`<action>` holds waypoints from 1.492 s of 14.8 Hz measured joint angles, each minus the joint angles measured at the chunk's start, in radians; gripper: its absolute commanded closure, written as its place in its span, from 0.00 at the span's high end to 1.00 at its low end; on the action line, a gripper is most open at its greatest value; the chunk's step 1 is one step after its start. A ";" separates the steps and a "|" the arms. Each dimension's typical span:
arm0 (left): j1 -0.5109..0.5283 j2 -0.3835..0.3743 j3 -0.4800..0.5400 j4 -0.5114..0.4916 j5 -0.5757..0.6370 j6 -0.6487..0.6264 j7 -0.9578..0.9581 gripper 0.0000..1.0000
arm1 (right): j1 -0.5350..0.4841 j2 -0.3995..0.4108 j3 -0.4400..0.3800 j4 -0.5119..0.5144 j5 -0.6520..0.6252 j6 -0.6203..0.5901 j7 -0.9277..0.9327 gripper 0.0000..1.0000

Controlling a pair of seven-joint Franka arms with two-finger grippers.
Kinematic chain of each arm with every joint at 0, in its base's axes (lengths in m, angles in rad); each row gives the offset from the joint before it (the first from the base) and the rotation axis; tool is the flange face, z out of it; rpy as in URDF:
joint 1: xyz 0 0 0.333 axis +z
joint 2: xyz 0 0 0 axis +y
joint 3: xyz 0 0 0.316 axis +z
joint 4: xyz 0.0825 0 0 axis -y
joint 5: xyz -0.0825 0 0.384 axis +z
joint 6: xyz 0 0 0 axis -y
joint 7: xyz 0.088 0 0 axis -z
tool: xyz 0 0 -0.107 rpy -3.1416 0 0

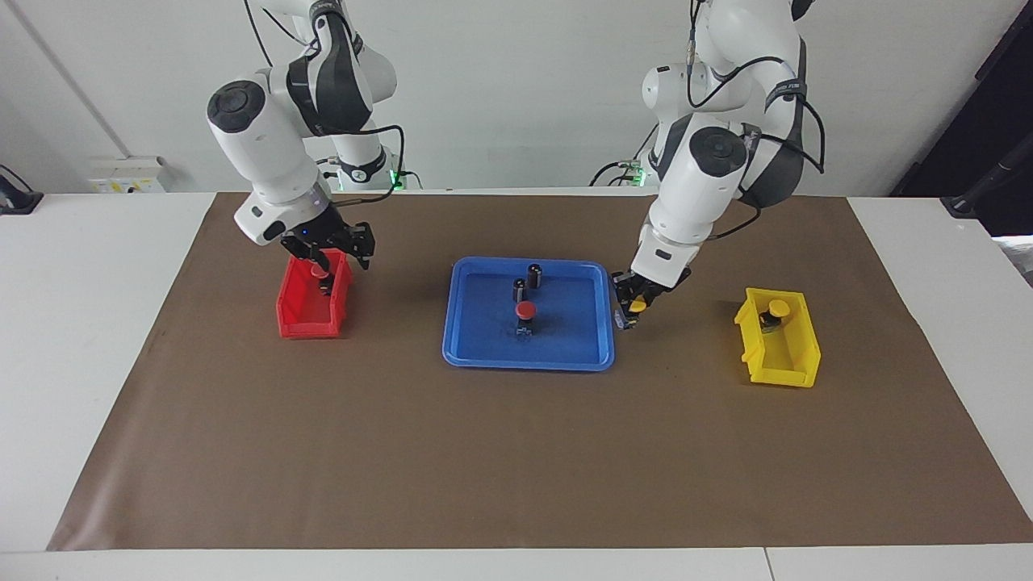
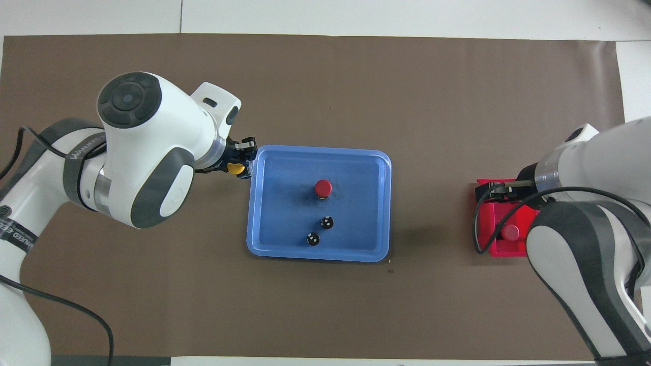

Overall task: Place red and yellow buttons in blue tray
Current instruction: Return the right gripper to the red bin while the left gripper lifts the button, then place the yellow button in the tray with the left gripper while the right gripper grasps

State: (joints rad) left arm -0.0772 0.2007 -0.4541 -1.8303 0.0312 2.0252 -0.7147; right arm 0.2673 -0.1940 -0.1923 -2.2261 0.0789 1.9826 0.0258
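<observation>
My left gripper point(image 1: 633, 311) is shut on a yellow button point(image 1: 637, 306) and hangs well above the rim of the blue tray point(image 1: 529, 363) at the end toward the left arm; in the overhead view the yellow button point(image 2: 235, 168) sits just outside the blue tray point(image 2: 318, 256). A red button point(image 1: 525, 311) stands upright in the middle of the tray. My right gripper point(image 1: 343, 260) hovers open over the red bin point(image 1: 311, 319), with a second red button point(image 1: 320, 274) lying in the bin well below its fingers. Another yellow button point(image 1: 776, 309) sits in the yellow bin point(image 1: 779, 347).
Two dark capless cylinders point(image 1: 535, 275) point(image 1: 519, 290) stand in the tray, nearer to the robots than the red button. A brown mat point(image 1: 516, 468) covers the table. In the overhead view the left arm hides the yellow bin.
</observation>
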 measured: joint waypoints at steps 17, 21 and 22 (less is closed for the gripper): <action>-0.051 0.144 -0.174 -0.007 0.184 0.085 -0.328 0.01 | -0.147 -0.033 0.004 -0.264 -0.026 0.247 -0.172 0.64; -0.050 0.156 -0.174 -0.007 0.231 0.104 -0.351 0.01 | -0.150 -0.018 0.004 -0.276 -0.026 0.290 -0.175 0.64; -0.050 0.163 -0.174 -0.007 0.245 0.105 -0.360 0.01 | -0.150 -0.016 0.004 -0.281 -0.026 0.294 -0.175 0.64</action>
State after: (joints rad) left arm -0.1268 0.3637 -0.6284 -1.8377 0.2763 2.1304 -1.0750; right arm 0.1177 -0.2104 -0.1881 -2.5074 0.0529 2.2770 -0.1490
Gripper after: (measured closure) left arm 0.595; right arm 0.361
